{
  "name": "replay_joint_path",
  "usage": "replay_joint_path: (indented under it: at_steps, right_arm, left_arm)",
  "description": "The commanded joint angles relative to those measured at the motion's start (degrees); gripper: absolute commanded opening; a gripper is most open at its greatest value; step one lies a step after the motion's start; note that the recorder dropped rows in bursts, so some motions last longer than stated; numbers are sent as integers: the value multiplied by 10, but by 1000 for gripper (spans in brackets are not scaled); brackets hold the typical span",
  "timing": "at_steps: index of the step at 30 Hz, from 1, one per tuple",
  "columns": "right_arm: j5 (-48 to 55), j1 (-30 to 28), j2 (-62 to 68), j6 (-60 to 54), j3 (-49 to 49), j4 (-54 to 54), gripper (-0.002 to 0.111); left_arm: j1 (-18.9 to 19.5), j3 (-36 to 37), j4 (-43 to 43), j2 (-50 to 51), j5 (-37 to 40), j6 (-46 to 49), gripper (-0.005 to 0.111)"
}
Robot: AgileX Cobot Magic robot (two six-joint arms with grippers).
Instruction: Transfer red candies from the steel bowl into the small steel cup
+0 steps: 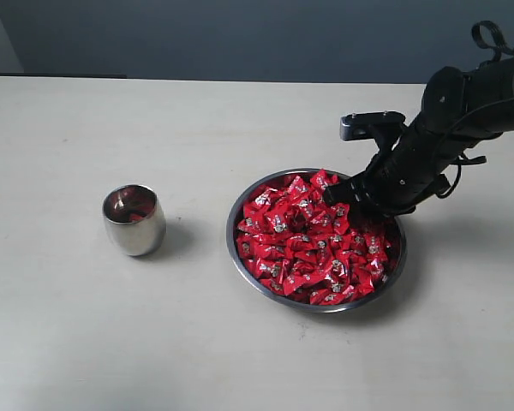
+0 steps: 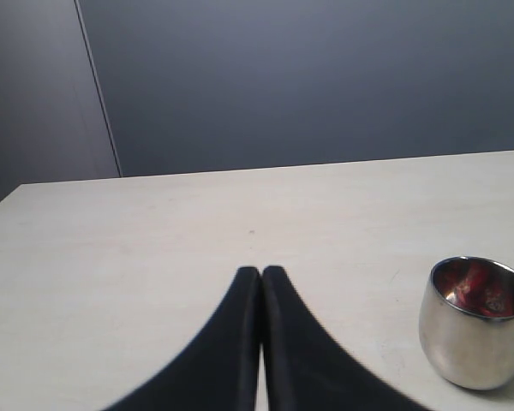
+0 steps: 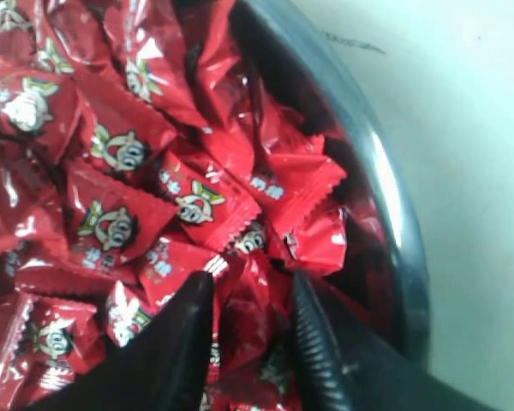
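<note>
The wide steel bowl [image 1: 232, 244] sits right of the table's middle, heaped with red candies [image 1: 304, 244]. My right gripper [image 1: 332, 195] reaches down into the bowl's far right side. In the right wrist view its fingers [image 3: 313, 334] are narrowly apart inside the bowl's rim [image 3: 394, 214], and my right gripper [image 3: 253, 287] is closing on the red candies [image 3: 111, 154] between them. The small steel cup [image 1: 134, 220] stands to the left with a few red candies inside. My left gripper [image 2: 261, 272] is shut and empty, with the cup [image 2: 474, 336] off to one side of it; it is out of the exterior view.
The pale table [image 1: 68, 325] stretches to a dark grey wall [image 1: 240, 34] at the back. The right arm's black body and cables [image 1: 471, 103] hang over the table beyond the bowl. Bare table separates cup and bowl.
</note>
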Motion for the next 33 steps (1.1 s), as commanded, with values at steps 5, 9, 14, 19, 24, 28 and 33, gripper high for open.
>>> replay_joint_path:
  at_steps: [5, 9, 14, 19, 24, 28, 33]
  right_arm:
    - [5, -2, 0, 13, -4, -18, 11]
    - [9, -2, 0, 14, -4, -26, 9]
    - [12, -2, -2, 16, -4, -27, 9]
    - [15, -2, -37, 16, -4, -18, 9]
    - [21, -2, -83, 16, -4, 4, 9]
    - [31, -2, -113, 16, 0, 9, 9]
    - [31, -2, -157, 16, 32, 10, 9]
  left_arm:
    - [0, 2, 1, -3, -2, -1, 0]
    - [0, 2, 1, -3, -2, -1, 0]
    - [0, 2, 1, -3, -2, -1, 0]
    - [0, 2, 1, -3, -2, -1, 0]
    - [0, 2, 1, -3, -2, -1, 0]
    - [0, 2, 1, -3, -2, -1, 0]
    - [0, 2, 1, -3, -2, -1, 0]
